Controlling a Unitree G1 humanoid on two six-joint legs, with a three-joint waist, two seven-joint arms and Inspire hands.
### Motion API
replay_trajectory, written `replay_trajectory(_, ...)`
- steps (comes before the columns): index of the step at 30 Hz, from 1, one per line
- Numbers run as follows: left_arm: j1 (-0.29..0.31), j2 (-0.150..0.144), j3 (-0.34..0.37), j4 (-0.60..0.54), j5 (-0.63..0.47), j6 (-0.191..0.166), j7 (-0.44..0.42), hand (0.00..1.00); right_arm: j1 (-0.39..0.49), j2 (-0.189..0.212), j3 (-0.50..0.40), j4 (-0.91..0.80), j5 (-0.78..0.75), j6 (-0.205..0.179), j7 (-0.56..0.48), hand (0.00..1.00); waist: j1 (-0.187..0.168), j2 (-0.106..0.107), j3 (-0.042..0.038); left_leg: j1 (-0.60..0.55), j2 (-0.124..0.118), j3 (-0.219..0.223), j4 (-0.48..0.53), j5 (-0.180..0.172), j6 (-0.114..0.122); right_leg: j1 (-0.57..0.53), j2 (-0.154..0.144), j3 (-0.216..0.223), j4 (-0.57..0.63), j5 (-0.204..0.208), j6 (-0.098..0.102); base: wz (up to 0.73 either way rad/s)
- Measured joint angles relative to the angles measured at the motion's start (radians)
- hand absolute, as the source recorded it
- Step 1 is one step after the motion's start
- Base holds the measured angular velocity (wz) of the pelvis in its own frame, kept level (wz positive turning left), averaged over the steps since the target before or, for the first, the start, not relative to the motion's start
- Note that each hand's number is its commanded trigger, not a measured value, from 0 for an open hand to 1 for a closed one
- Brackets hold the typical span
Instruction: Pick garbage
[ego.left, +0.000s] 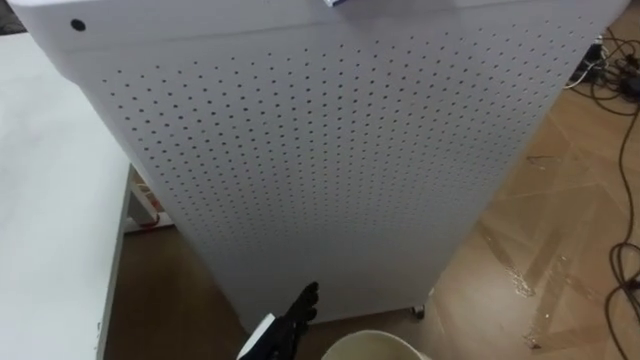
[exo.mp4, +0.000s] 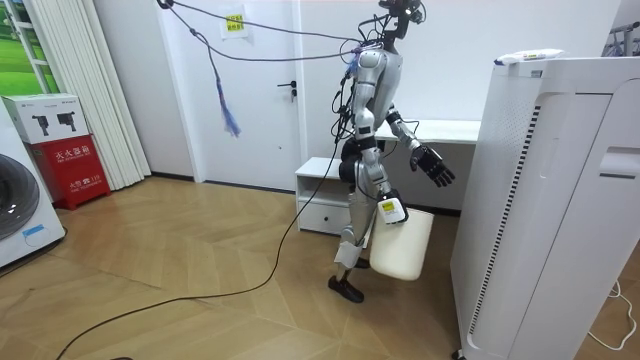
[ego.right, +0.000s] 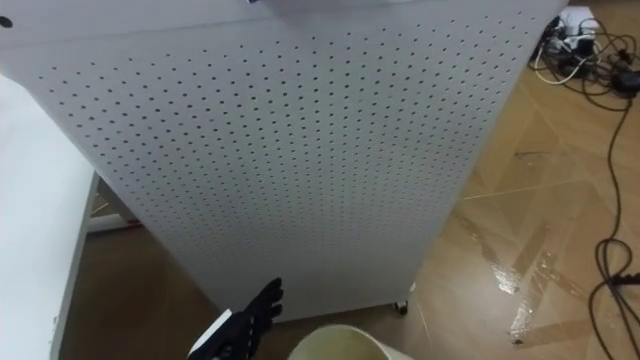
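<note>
Room view first: standing on the wood floor (exo.mp4: 200, 260) facing a tall white cabinet (exo.mp4: 545, 200) full of little holes, just beside it. Carrying a cream bin (exo.mp4: 402, 250) low by the leg, hanging clear of the floor off the right hand (exo.mp4: 388, 207), clamped on the rim by the look of it. Holding the left hand (exo.mp4: 436, 166) out in front at about waist height, spread open and empty. Same story in the eye views: straight and flat, down beside the bin rim, near the holed panel. Only candidate for garbage so far: a flat white-and-blue scrap (exo.mp4: 528, 57) lying on top of the cabinet, near the edge on the robot's side, above both hands. Can't identify it properly, maybe a wrapper or crumpled paper. Guessing light as anything, soft and crinkly, nothing to break, but probably slick on that smooth top and happy to skate away if shoved. Would go for a pinch on any overhanging corner, thumb under and fingers on top, rather than pressing down flat. Should need a high reach with the free left hand, then a drop into the bin.
</note>
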Motion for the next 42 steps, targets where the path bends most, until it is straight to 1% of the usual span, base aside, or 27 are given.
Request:
replay_trajectory(8, 0.003, -0.009, 0.002, -0.009, 0.01, 0.0, -0.011, 0.0, -0.001, 0.006, -0.006, -0.002, 0.002, 0.0, 0.025, 1.0, 0.001, 0.001, -0.0009, 0.008, 0.004, 0.001, -0.001, 0.0, 0.0, 0.007, 0.004, -0.001, 0.002, 0.001, -0.001, 0.0)
replay_trajectory(10, 0.003, -0.009, 0.008, -0.019, 0.056, 0.0, 0.004, 0.0, -0.001, 0.007, -0.009, -0.003, 0.002, 0.0, 0.022, 1.0, 0.001, 0.001, -0.001, 0.009, 0.005, 0.001, -0.001, 0.0, -0.001, 0.008, 0.004, -0.002, 0.002, 0.001, -0.002, 0.04)
replay_trajectory(12, 0.006, -0.008, 0.013, -0.063, 0.143, -0.002, 0.04, 0.0, 0.005, 0.006, -0.009, -0.007, 0.001, -0.003, 0.015, 1.0, 0.0, 0.001, -0.0013, 0.01, 0.005, 0.0, 0.001, 0.0, -0.001, 0.011, 0.004, -0.005, 0.002, 0.001, -0.002, 0.04)
replay_trajectory(13, 0.006, -0.005, 0.02, -0.073, 0.166, -0.004, 0.049, 0.0, 0.008, 0.006, -0.009, -0.007, 0.001, -0.005, 0.012, 1.0, 0.001, 0.001, -0.0013, 0.011, 0.005, 0.0, 0.002, 0.0, -0.001, 0.014, 0.004, -0.007, 0.002, 0.001, -0.002, 0.03)
replay_trajectory(15, 0.013, -0.008, 0.045, -0.108, 0.216, -0.017, 0.078, 0.0, 0.017, 0.006, -0.011, -0.007, 0.002, -0.015, 0.011, 1.0, 0.002, 0.0, -0.0019, 0.02, 0.006, -0.001, 0.002, 0.0, -0.001, 0.023, 0.004, -0.007, 0.001, 0.001, -0.002, 0.0)
replay_trajectory(17, 0.021, -0.004, 0.087, -0.159, 0.288, -0.041, 0.135, 0.0, 0.033, 0.006, -0.014, -0.008, 0.001, -0.03, 0.01, 1.0, 0.002, 0.0, -0.0023, 0.038, 0.006, -0.004, -0.001, 0.0, -0.001, 0.043, 0.005, -0.008, -0.003, 0.001, -0.002, 0.0)
replay_trajectory(18, 0.032, -0.003, 0.108, -0.191, 0.302, -0.054, 0.167, 0.0, 0.035, 0.006, -0.013, -0.008, 0.001, -0.031, 0.01, 1.0, 0.003, -0.001, -0.0037, 0.046, 0.006, -0.004, -0.003, 0.0, -0.001, 0.05, 0.006, -0.007, -0.003, 0.001, -0.002, 0.0)
replay_trajectory(19, 0.037, -0.002, 0.12, -0.211, 0.308, -0.06, 0.185, 0.0, 0.035, 0.006, -0.013, -0.008, 0.002, -0.032, 0.01, 1.0, 0.004, -0.001, -0.0047, 0.048, 0.006, -0.004, -0.003, 0.0, -0.001, 0.052, 0.006, -0.007, -0.003, 0.001, -0.002, 0.0)
replay_trajectory(20, 0.039, 0.0, 0.133, -0.235, 0.331, -0.078, 0.224, 0.0, 0.035, 0.003, -0.013, -0.008, 0.002, -0.033, 0.012, 1.0, 0.004, -0.002, -0.0053, 0.054, 0.006, -0.005, -0.003, 0.0, -0.001, 0.059, 0.006, -0.008, -0.003, 0.001, -0.002, 0.0)
replay_trajectory(21, 0.039, 0.001, 0.139, -0.244, 0.346, -0.088, 0.242, 0.0, 0.036, 0.001, -0.013, -0.008, 0.003, -0.036, 0.012, 1.0, 0.005, -0.002, -0.0053, 0.06, 0.006, -0.007, -0.004, 0.0, -0.001, 0.064, 0.006, -0.008, -0.004, 0.001, -0.002, 0.06)
replay_trajectory(22, 0.039, 0.004, 0.145, -0.254, 0.369, -0.109, 0.278, 0.0, 0.044, -0.001, -0.013, -0.008, 0.005, -0.043, 0.012, 1.0, 0.006, -0.003, -0.0061, 0.074, 0.006, -0.008, -0.005, 0.0, -0.001, 0.081, 0.007, -0.008, -0.01, 0.001, -0.002, 0.06)
replay_trajectory(23, 0.04, 0.006, 0.155, -0.256, 0.398, -0.127, 0.312, 0.0, 0.052, 0.0, -0.013, -0.008, 0.005, -0.048, 0.012, 1.0, 0.009, -0.006, -0.0103, 0.089, 0.006, -0.009, -0.007, 0.0, -0.001, 0.101, 0.009, -0.008, -0.022, 0.001, -0.002, 0.05)
replay_trajectory(24, 0.04, 0.006, 0.16, -0.26, 0.413, -0.129, 0.327, 0.0, 0.056, 0.001, -0.013, -0.007, 0.005, -0.049, 0.013, 1.0, 0.009, -0.007, -0.0108, 0.097, 0.006, -0.011, -0.007, 0.0, -0.001, 0.111, 0.01, -0.008, -0.024, 0.001, -0.002, 0.07)
replay_trajectory(25, 0.041, 0.009, 0.165, -0.27, 0.446, -0.133, 0.363, 0.0, 0.068, 0.001, -0.013, -0.007, 0.005, -0.054, 0.013, 1.0, 0.008, -0.011, -0.0165, 0.107, 0.006, -0.017, -0.007, 0.0, -0.001, 0.126, 0.01, -0.01, -0.029, 0.001, -0.002, 0.14)
replay_trajectory(26, 0.043, 0.01, 0.165, -0.281, 0.467, -0.142, 0.401, 0.0, 0.079, 0.001, -0.013, -0.007, 0.006, -0.057, 0.013, 1.0, 0.007, -0.014, -0.0183, 0.116, 0.006, -0.024, -0.008, 0.0, -0.001, 0.143, 0.011, -0.015, -0.036, 0.002, -0.002, 0.17)
replay_trajectory(27, 0.045, 0.01, 0.165, -0.287, 0.478, -0.147, 0.422, 0.0, 0.083, 0.001, -0.013, -0.007, 0.006, -0.058, 0.012, 1.0, 0.006, -0.015, -0.0195, 0.121, 0.006, -0.027, -0.008, 0.0, -0.001, 0.149, 0.011, -0.022, -0.037, 0.001, -0.002, 0.16)
replay_trajectory(28, 0.046, 0.01, 0.163, -0.292, 0.497, -0.159, 0.456, 0.0, 0.089, 0.001, -0.013, -0.007, 0.006, -0.058, 0.011, 1.0, 0.007, -0.015, -0.0196, 0.132, 0.006, -0.03, -0.011, 0.0, -0.002, 0.161, 0.011, -0.027, -0.038, 0.001, -0.002, 0.07)
replay_trajectory(29, 0.046, 0.01, 0.163, -0.301, 0.51, -0.166, 0.484, 0.0, 0.089, 0.001, -0.013, -0.006, 0.005, -0.059, 0.009, 1.0, 0.011, -0.016, -0.021, 0.139, 0.005, -0.029, -0.015, 0.002, -0.004, 0.164, 0.011, -0.027, -0.037, 0.002, -0.003, 0.04)
replay_trajectory(31, 0.047, 0.01, 0.163, -0.334, 0.535, -0.167, 0.513, 0.0, 0.09, 0.001, -0.013, -0.004, 0.003, -0.062, 0.009, 1.0, 0.012, -0.017, -0.0207, 0.144, 0.005, -0.036, -0.017, 0.003, -0.007, 0.171, 0.011, -0.029, -0.037, 0.002, -0.003, 0.06)
replay_trajectory(33, 0.046, 0.004, 0.162, -0.392, 0.574, -0.169, 0.547, 0.0, 0.089, 0.004, -0.013, -0.001, 0.006, -0.062, 0.013, 1.0, 0.021, -0.021, -0.0211, 0.155, 0.006, -0.036, -0.019, 0.005, -0.009, 0.18, 0.012, -0.028, -0.036, 0.002, -0.003, 0.03)
replay_trajectory(35, 0.046, 0.008, 0.164, -0.441, 0.593, -0.17, 0.558, 0.0, 0.092, 0.006, -0.012, -0.001, 0.006, -0.061, 0.021, 1.0, 0.024, -0.026, -0.0211, 0.167, 0.006, -0.037, -0.028, 0.006, -0.012, 0.19, 0.014, -0.03, -0.042, 0.003, -0.004, 0.0)
replay_trajectory(36, 0.046, 0.01, 0.166, -0.469, 0.593, -0.176, 0.57, 0.0, 0.094, 0.007, -0.012, -0.001, 0.006, -0.061, 0.025, 1.0, 0.025, -0.03, -0.0233, 0.175, 0.007, -0.039, -0.037, 0.008, -0.014, 0.199, 0.017, -0.03, -0.055, 0.005, -0.007, 0.0)
replay_trajectory(38, 0.045, 0.011, 0.175, -0.493, 0.598, -0.186, 0.592, 0.0, 0.096, 0.011, -0.011, -0.001, 0.006, -0.061, 0.031, 1.0, 0.024, -0.036, -0.0235, 0.185, 0.008, -0.039, -0.041, 0.008, -0.015, 0.211, 0.019, -0.032, -0.06, 0.006, -0.008, 0.0)
replay_trajectory(42, 0.043, 0.013, 0.186, -0.494, 0.647, -0.189, 0.643, 0.0, 0.103, 0.012, -0.011, -0.002, 0.006, -0.061, 0.029, 1.0, 0.024, -0.042, -0.0251, 0.204, 0.009, -0.038, -0.044, 0.008, -0.015, 0.231, 0.022, -0.03, -0.073, 0.009, -0.008, -0.02)
